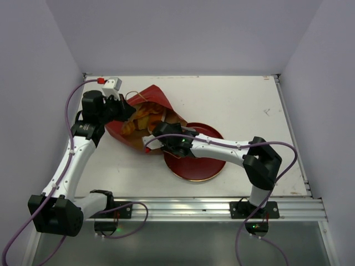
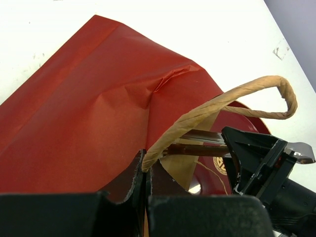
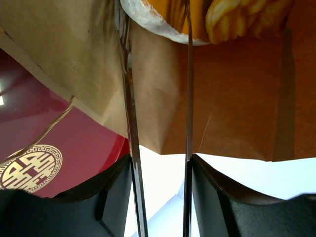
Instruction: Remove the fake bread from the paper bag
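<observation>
The paper bag (image 2: 98, 98) lies on its side near the middle of the desk (image 1: 238, 105), its mouth turned toward a dark-red plate (image 1: 197, 166) and overlapping the plate's rim. The fake bread (image 1: 141, 119) is seen inside it. The left claw (image 2: 146, 182) is closed on the bag's rim, just beside the cord handle (image 2: 222, 101). The right claw (image 3: 156, 19) is reached into the mouth with its thin fingers set partly apart at a round tan slice (image 3: 148, 15), a twisted piece (image 3: 237, 17) lying beside it. Whether the slice is clamped cannot be told, as the tips are cut off. A shallow hold could let the slice be dropped back inside. The kraft lining could be caught by a finger and dragged out with the bread. The rim could be torn if the bag is pulled against the left pinch. The desk is white and matt, and is closed in by plain pale walls (image 1: 166, 33).
</observation>
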{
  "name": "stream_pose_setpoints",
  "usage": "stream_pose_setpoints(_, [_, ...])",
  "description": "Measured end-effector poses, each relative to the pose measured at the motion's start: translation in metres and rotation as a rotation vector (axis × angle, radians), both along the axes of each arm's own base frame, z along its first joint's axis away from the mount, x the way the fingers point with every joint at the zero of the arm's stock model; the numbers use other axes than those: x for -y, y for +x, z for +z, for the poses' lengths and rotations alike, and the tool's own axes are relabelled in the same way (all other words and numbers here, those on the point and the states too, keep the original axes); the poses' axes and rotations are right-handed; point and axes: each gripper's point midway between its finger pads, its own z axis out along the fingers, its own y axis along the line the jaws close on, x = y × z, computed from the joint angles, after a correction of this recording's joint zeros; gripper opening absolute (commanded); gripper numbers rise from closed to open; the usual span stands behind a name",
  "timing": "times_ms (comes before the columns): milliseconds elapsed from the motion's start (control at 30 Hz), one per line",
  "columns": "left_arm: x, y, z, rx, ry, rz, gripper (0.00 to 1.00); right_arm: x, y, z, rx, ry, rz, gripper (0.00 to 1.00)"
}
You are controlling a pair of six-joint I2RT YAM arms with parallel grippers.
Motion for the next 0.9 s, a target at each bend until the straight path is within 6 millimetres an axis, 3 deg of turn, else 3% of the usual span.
stream_pose_setpoints(100, [0.0,-0.001,0.0,-0.003,0.0,0.0,0.0,0.002,0.001,-0.002,0.011,-0.006,-0.006,0.43])
stream_pose_setpoints(233, [0.0,-0.001,0.0,-0.003,0.0,0.0,0.0,0.002,0.003,0.001,0.024,-0.003,-0.011,0.21])
stream_pose_setpoints(433, [0.0,-0.001,-0.001,-0.004,0.002,0.001,0.0,0.001,0.001,0.0,0.011,0.014,-0.015,0.02])
stream_pose_setpoints(600, [-0.004,-0.001,-0.002,-0.008,0.017,0.014,0.0,0.002,-0.011,0.009,-0.047,0.082,-0.009,0.0])
stream_pose_setpoints(900, [-0.007,0.004,0.003,0.005,0.028,0.036,0.0,0.014,-0.056,0.06,-0.19,0.279,0.063,0.0])
